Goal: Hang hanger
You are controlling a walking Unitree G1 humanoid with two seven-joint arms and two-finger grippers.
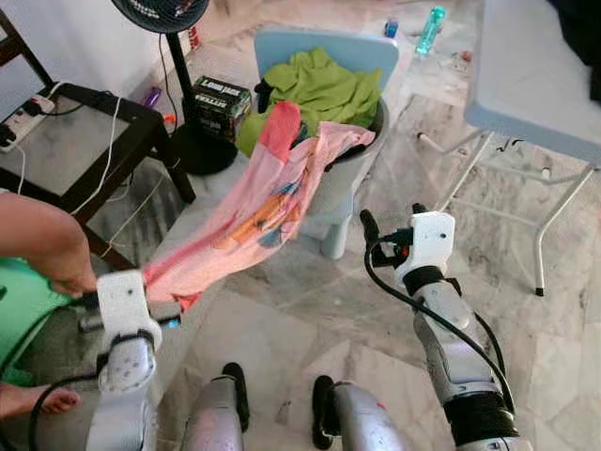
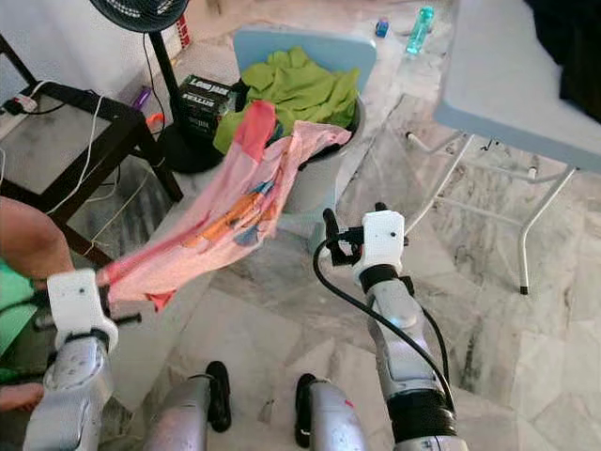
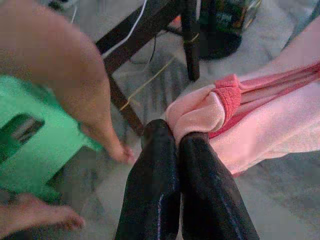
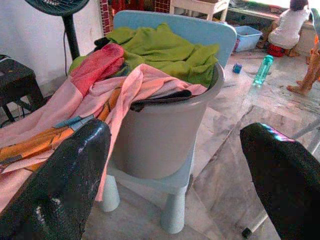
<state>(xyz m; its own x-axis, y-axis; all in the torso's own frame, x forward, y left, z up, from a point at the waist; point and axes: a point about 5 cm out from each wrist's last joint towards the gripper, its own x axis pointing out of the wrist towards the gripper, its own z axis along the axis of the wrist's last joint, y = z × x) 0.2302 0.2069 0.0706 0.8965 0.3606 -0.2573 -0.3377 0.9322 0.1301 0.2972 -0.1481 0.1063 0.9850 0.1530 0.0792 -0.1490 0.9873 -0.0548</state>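
We see no hanger; the pink printed cotton garment stretches from the grey plastic laundry bucket on the pale blue plastic chair down to our left gripper, whose jaws are clenched on its hem. Our right gripper hovers near the bucket, jaws spread apart. A person's leg rests just beside the left gripper.

L tool clamped, R tool agape.
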